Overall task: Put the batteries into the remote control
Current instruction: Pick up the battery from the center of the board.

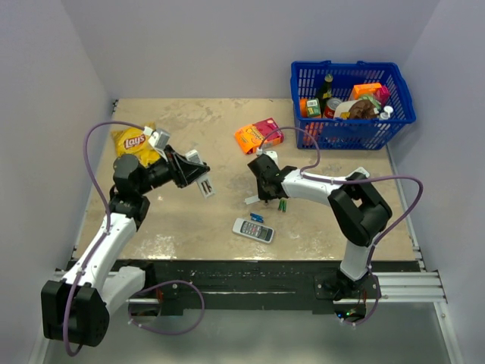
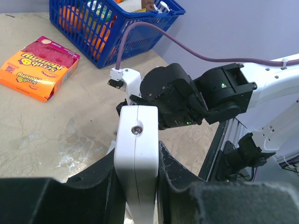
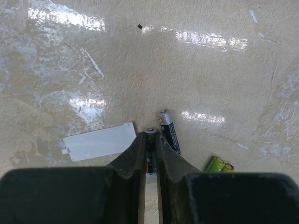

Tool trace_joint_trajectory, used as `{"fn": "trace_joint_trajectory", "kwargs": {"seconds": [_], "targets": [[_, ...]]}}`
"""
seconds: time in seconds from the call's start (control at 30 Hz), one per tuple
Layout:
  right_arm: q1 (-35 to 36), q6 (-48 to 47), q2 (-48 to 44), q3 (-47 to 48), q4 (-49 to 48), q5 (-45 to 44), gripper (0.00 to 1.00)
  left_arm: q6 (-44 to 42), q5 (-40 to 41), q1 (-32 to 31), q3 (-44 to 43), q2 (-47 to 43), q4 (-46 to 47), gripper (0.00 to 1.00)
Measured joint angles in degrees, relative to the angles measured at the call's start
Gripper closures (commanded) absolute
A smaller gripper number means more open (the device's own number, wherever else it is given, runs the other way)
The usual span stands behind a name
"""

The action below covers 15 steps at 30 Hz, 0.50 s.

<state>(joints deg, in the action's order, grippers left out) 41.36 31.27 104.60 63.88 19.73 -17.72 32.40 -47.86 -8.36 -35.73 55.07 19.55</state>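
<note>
A dark battery lay on the counter between the jaws of the right pincer, which stood narrow against both its sides and seemed to have it clamped, its silvery end poking out past the fingertips. The second battery lay just to the right of those jaws, nearly touching them, and a flat white cover, probably the remote's lid, sat just to their left, with a green pair farther right. The step in hand looked like picking up this one cell. To do it well, the grip should sit square on the mid-body and the lift should go straight up, so that the neighbour was not rolled away and one end stayed free for seating. The remote control was clamped in the left pincer, above the counter and aimed at the right arm. Its battery bay could be seen. The right arm reached low and forward with its wrist bent down to the counter. The left arm was raised, its elbow folded.
</note>
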Motion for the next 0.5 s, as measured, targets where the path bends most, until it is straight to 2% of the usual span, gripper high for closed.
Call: {"fn": "trace_joint_trajectory", "kwargs": {"seconds": [0.17,0.37,0.5], "targets": [[0.26,-0.39,0.02,0.04,-0.02,-0.35,1.0,0.11,-0.2,0.0,0.02,0.46,0.31,1.0],[0.46,-0.96,0.02,0.04,0.0,-0.39,1.0,0.68,-0.39,0.0,0.02,1.03,0.61,1.0],[0.87,-1.79,-0.07,0.04,0.39,-0.37,0.91,1.03,-0.42,0.0,0.04,1.4,0.76,1.0]]}}
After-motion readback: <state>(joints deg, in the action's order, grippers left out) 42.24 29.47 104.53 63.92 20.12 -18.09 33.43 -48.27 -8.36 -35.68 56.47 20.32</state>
